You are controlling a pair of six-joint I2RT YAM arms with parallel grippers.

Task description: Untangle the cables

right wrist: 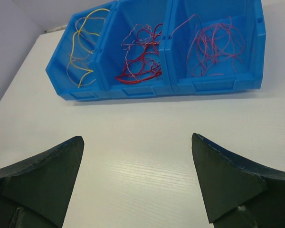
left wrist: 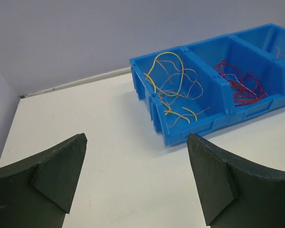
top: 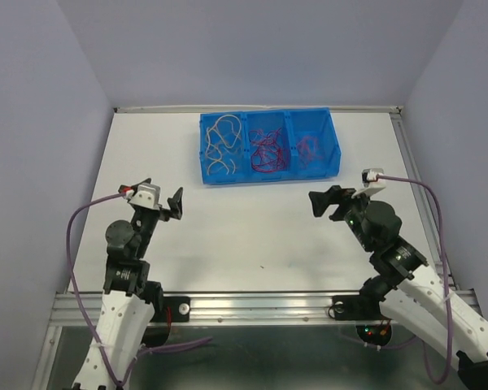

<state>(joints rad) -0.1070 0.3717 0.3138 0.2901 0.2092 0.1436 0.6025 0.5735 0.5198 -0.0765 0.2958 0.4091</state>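
Cables (top: pixel 267 150): three tangled bunches in the bin (top: pixel 228 179), one per compartment; cream left, dark red middle, pink right.
Bin: far side of the desk (top: pixel 252 236), roughly centred.
Left end effector (left wrist: pixel 137 142): spread apart, empty, over bare desk, well short of the bin.
Right end effector (right wrist: pixel 137 138): spread apart, empty, likewise short of the bin.
Risk: thin, springy wires may slip the grip. One pull may drag out a whole bunch and tighten its knots. A snagged loop may shift the bin.
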